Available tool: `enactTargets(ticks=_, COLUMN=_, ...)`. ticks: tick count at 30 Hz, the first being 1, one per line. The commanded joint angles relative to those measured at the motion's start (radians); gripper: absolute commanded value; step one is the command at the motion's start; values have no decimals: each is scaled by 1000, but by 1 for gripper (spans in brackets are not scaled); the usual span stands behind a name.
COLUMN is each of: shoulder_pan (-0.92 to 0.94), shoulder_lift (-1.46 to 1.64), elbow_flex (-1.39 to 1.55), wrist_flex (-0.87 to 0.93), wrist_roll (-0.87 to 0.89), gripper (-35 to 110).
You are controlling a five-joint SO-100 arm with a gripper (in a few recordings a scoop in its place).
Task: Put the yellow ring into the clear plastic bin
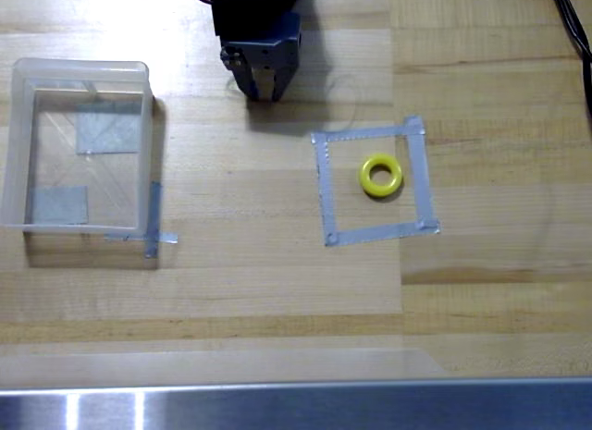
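The yellow ring point(380, 175) lies flat on the wooden table, inside a square outline of grey tape point(374, 181) right of centre. At the left stands the clear plastic bin point(18, 153), square with frosted walls, nothing in it but grey tape patches seen through its base. My gripper point(264, 95) hangs at the top centre, fingertips pointing down the picture and close together, nothing between them. It is up and to the left of the ring, and to the right of the bin.
Grey tape strips point(153, 219) stick out at the bin's lower right corner. A metal rail point(296, 407) runs along the bottom edge. Black cables point(573, 28) cross the top right corner.
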Motion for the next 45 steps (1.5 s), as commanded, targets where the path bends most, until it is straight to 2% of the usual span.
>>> enactTargets(ticks=1, shoulder_pan=3, shoulder_lift=2, elbow_flex=0, wrist_flex=23, wrist_roll=-98, gripper=8)
enactTargets(ticks=13, shoulder_pan=3, shoulder_lift=2, elbow_flex=-5, wrist_flex=21, wrist_roll=-98, gripper=8)
enactTargets(ticks=20, shoulder_pan=-8, shoulder_lift=-69, elbow_flex=-172, wrist_flex=86, wrist_roll=-107, gripper=8)
enactTargets(ticks=29, shoulder_pan=-61, shoulder_lift=-609, elbow_flex=-672, wrist_flex=127, wrist_roll=-135, gripper=8)
enactTargets(ticks=38, shoulder_pan=-304, shoulder_lift=-1055, elbow_flex=-1137, wrist_flex=117, wrist_roll=-34, gripper=8)
enactTargets(ticks=45, shoulder_pan=-446, shoulder_lift=-1321, elbow_flex=-1351, wrist_flex=112, wrist_roll=61, gripper=8)
